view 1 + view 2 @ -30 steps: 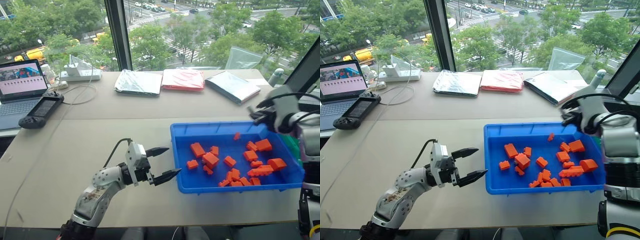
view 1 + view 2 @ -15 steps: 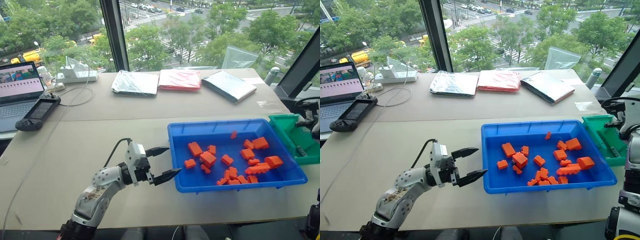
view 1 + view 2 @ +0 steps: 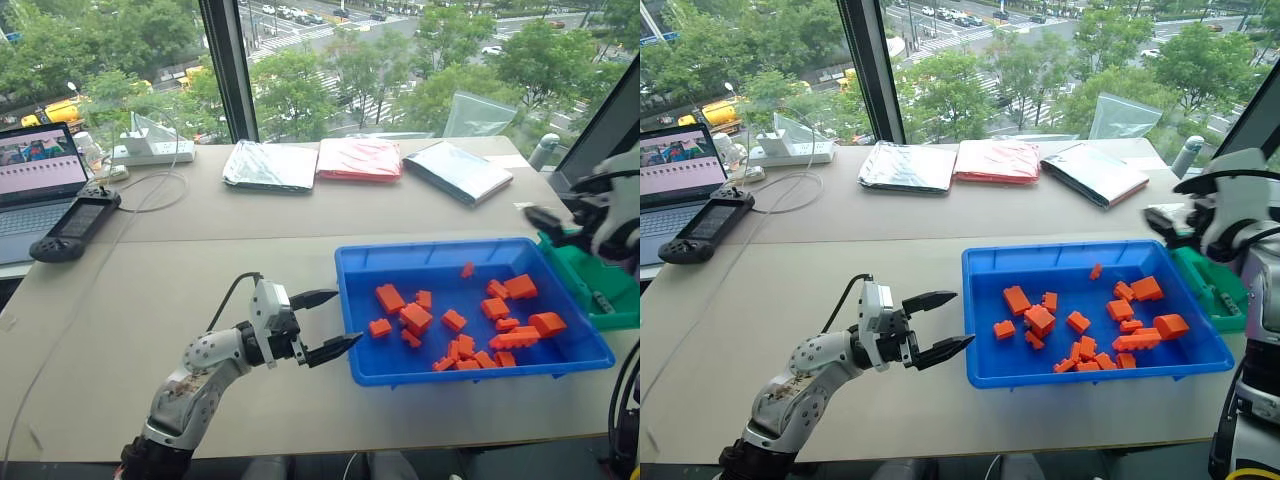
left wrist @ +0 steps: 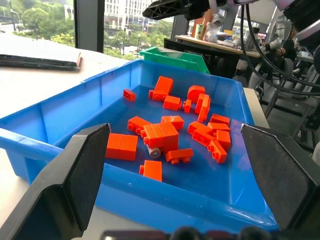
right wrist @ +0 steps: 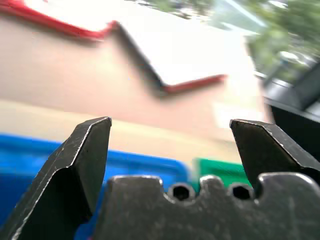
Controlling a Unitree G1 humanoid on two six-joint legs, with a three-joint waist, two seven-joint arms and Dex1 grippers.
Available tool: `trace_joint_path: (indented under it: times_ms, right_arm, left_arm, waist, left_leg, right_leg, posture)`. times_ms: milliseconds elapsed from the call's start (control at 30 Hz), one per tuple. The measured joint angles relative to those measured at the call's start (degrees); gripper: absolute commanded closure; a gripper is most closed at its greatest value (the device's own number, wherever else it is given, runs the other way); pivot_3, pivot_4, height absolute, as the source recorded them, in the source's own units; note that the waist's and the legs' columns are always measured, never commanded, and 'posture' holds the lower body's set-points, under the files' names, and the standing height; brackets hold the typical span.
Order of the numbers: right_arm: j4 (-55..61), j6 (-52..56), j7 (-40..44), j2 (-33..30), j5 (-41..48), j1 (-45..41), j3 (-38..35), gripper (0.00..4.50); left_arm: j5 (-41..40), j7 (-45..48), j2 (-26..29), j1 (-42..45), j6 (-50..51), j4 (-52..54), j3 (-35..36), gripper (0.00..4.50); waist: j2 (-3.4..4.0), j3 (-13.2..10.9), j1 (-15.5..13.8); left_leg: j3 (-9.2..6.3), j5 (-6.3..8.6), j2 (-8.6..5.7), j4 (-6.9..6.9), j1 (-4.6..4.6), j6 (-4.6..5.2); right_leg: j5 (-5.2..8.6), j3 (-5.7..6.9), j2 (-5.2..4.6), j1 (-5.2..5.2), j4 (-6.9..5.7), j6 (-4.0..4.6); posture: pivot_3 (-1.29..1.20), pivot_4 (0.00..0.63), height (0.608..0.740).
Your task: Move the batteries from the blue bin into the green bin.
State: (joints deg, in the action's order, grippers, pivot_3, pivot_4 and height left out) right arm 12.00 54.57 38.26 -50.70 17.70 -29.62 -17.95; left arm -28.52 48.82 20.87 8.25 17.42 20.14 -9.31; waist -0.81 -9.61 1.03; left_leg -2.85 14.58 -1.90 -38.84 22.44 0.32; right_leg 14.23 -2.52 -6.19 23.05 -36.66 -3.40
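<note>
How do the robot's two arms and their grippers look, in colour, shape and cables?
The left arm is silver-grey metal with a white wrist block and a black cable looping over it. The left gripper has two black, pointed fingers. The right arm has a white rounded shell with black cables; the right gripper has dark wedge-shaped fingers.

Head stereo pair: high vantage, facing forward and down across the tabletop (image 3: 250,250) toward the window. Both eyes take in the same scene with a slight sideways offset: the blue bin (image 3: 350,300), the green bin (image 3: 575,275) at its far right, the left end effector (image 3: 325,325) in the foreground.

Left wrist camera: low, near the tabletop, looking along its own fingers (image 4: 75,175) into the blue bin (image 4: 65,112) at close range from its left short wall; the green bin (image 4: 172,57) lies beyond. Shares both bins with the head pair.

Right wrist camera: raised, facing between its fingers (image 5: 82,160) toward the tabletop (image 5: 60,75); blue bin rim (image 5: 135,165) and green bin (image 5: 215,167) close below, blurred.
</note>
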Motion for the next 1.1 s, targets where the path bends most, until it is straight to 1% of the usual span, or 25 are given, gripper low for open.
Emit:
trace_joint_path:
  times_ms: [67, 133, 233, 300, 400, 533, 633, 767, 900, 1033, 1100]
  right_arm:
    - [7.2, 2.8, 4.2, -0.5, 4.7, 3.6, 2.8, 0.04]
    - [12.4, 6.2, 6.6, -1.3, 8.5, 6.6, 4.4, 0.04]
    - [18.6, 9.9, 8.0, -3.0, 12.2, 10.4, 6.3, 0.04]
    - [21.3, 11.4, 7.9, -4.8, 12.8, 12.9, 8.4, 0.04]
    - [22.0, 12.7, 6.4, -4.8, 12.8, 14.2, 11.7, 0.04]
    - [22.3, 13.2, 3.4, -1.6, 12.8, 13.6, 14.5, 0.04]
    - [21.4, 13.6, 0.6, -0.3, 12.2, 12.6, 16.3, 0.04]
    - [19.9, 13.8, -2.1, 0.9, 11.4, 12.0, 16.9, 0.04]
    - [19.4, 14.3, -3.8, 3.0, 11.3, 11.8, 17.7, 0.04]
    - [18.9, 14.6, -4.7, 3.6, 11.2, 11.7, 18.0, 0.04]
    - [18.9, 14.6, -5.1, 4.2, 11.2, 11.7, 18.3, 0.55]
  left_arm:
    - [0.0, 0.1, 0.2, -0.1, 0.0, -0.2, 0.2, 0.00]
    - [0.0, 0.2, 0.2, -0.1, 0.0, -0.2, 0.3, 0.00]
    - [0.0, 0.2, 0.2, -0.1, 0.0, -0.4, 0.4, 0.00]
    - [0.0, 0.3, 0.2, -0.1, 0.0, -0.4, 0.4, 0.00]
    - [0.0, 0.5, 0.2, -0.1, 0.0, -0.4, 0.4, 0.00]
    - [0.0, 0.7, 0.2, -0.1, 0.0, -0.5, 0.3, 0.00]
    - [0.0, 0.7, 0.2, -0.1, 0.0, -0.5, 0.4, 0.00]
    - [0.0, 0.7, 0.3, -0.1, 0.0, -0.5, 0.4, 0.00]
    - [0.0, 0.6, 0.3, -0.1, 0.0, -0.5, 0.4, 0.00]
    - [0.0, 0.6, 0.3, -0.1, 0.0, -0.5, 0.4, 0.00]
    - [0.0, 0.6, 0.3, -0.1, 0.0, -0.5, 0.4, 0.00]
  waist:
    - [-0.01, 0.0, -0.4]
    - [-0.02, 0.0, -0.8]
    - [-0.05, 0.0, -1.0]
    - [-0.05, 0.0, -1.0]
    - [-0.08, 0.0, -0.7]
    - [-0.09, 0.0, -0.3]
    - [-0.09, 0.0, -0.4]
    - [-0.10, 0.0, -0.4]
    - [-0.10, 0.0, -0.4]
    - [-0.10, 0.0, -0.4]
    - [-0.10, 0.0, -0.4]
  left_leg:
    - [-0.02, 0.01, -0.04, -0.05, 0.07, 0.01]
    - [-0.06, 0.01, -0.05, -0.09, 0.11, 0.01]
    - [-0.06, 0.00, -0.07, -0.10, 0.13, 0.01]
    - [-0.06, 0.00, -0.07, -0.10, 0.12, 0.01]
    - [-0.03, 0.00, -0.07, -0.10, 0.10, 0.00]
    - [-0.06, 0.00, -0.05, -0.09, 0.08, 0.00]
    - [-0.06, 0.00, -0.07, -0.10, 0.09, 0.00]
    - [-0.07, 0.00, -0.06, -0.09, 0.09, 0.00]
    - [-0.07, 0.00, -0.06, -0.09, 0.09, 0.00]
    - [-0.07, 0.00, -0.06, -0.09, 0.09, 0.00]
    - [-0.07, 0.00, -0.06, -0.09, 0.09, 0.00]
  right_leg:
    - [0.00, 0.02, -0.05, 0.00, 0.04, 0.00]
    - [0.00, 0.04, -0.09, 0.01, 0.04, -0.01]
    - [0.00, 0.07, -0.09, 0.01, 0.06, -0.01]
    - [0.00, 0.08, -0.09, 0.02, 0.05, -0.01]
    - [0.00, 0.05, -0.08, 0.04, 0.02, -0.01]
    - [0.00, 0.06, -0.04, 0.04, 0.00, -0.01]
    - [0.00, 0.05, -0.05, 0.03, 0.01, -0.01]
    - [0.00, 0.07, -0.05, 0.04, 0.01, -0.01]
    - [0.00, 0.07, -0.05, 0.04, 0.01, -0.01]
    - [0.00, 0.07, -0.05, 0.04, 0.01, -0.01]
    - [0.00, 0.07, -0.05, 0.04, 0.00, -0.01]
  posture:
    - [0.00, 0.150, 0.740]
    - [0.00, 0.150, 0.740]
    - [0.00, 0.150, 0.740]
    - [0.00, 0.150, 0.740]
    - [0.00, 0.150, 0.740]
    - [0.00, 0.150, 0.740]
    - [0.00, 0.150, 0.740]
    - [0.00, 0.150, 0.740]
    - [0.00, 0.150, 0.740]
    - [0.00, 0.150, 0.740]
    - [0.00, 0.150, 0.740]
